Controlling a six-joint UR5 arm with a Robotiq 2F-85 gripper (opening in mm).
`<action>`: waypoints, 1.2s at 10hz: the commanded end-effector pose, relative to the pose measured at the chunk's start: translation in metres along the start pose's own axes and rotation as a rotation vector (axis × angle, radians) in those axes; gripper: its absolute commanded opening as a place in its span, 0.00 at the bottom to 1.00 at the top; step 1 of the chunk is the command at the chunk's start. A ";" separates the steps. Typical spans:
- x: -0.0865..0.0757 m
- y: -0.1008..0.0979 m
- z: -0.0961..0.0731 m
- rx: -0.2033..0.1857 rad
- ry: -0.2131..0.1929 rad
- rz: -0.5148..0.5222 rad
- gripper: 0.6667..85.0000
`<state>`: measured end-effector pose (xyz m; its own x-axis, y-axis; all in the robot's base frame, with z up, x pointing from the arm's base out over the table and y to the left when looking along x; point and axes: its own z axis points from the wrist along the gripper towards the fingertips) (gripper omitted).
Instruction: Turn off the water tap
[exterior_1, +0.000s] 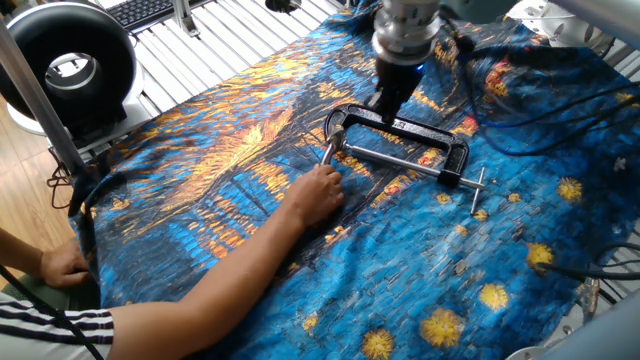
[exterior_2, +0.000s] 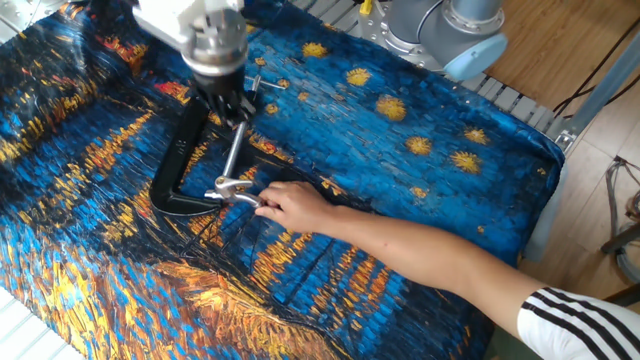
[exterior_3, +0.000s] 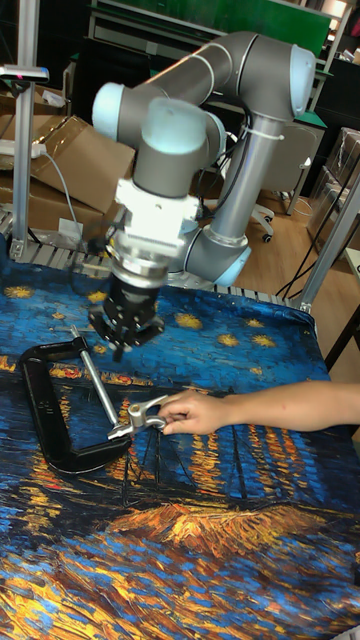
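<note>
The pincer (exterior_3: 122, 340) hangs above the clamp (exterior_3: 45, 415), clear of it and holding nothing; its dark fingers (exterior_3: 108, 335) bunch against the dark wrist, and they are drawn closed. In one fixed view the pincer (exterior_1: 385, 100) sits at about 1 o'clock from the tap (exterior_1: 331, 150), its tips lost against the black frame of the clamp (exterior_1: 420, 133); in the other fixed view the pincer (exterior_2: 228, 108) is at 12 o'clock over the screw rod and looks blurred. The tap (exterior_3: 140, 414) is a small metal piece held at the end of the clamp's rod, and a hand (exterior_3: 192, 411) touches it from 3 o'clock, covering its far side. The tall view shows the tap's handle most plainly; the other fixed view shows the tap (exterior_2: 232, 190) only as a bright glint beside the hand (exterior_2: 292, 208). One fixed view alone shows the clamp's crossbar at 4 o'clock and the person's second hand (exterior_1: 60, 265) at the cloth (exterior_1: 230, 140) edge. The cloth hides the surface itself.
</note>
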<state>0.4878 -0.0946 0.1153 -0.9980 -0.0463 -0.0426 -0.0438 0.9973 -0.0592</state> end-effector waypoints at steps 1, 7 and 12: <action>0.012 -0.015 -0.017 -0.012 -0.001 0.043 0.01; 0.020 -0.003 -0.023 -0.070 0.012 0.102 0.01; 0.016 -0.002 -0.020 -0.063 0.007 0.045 0.01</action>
<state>0.4690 -0.0997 0.1347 -0.9995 0.0133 -0.0302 0.0137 0.9998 -0.0120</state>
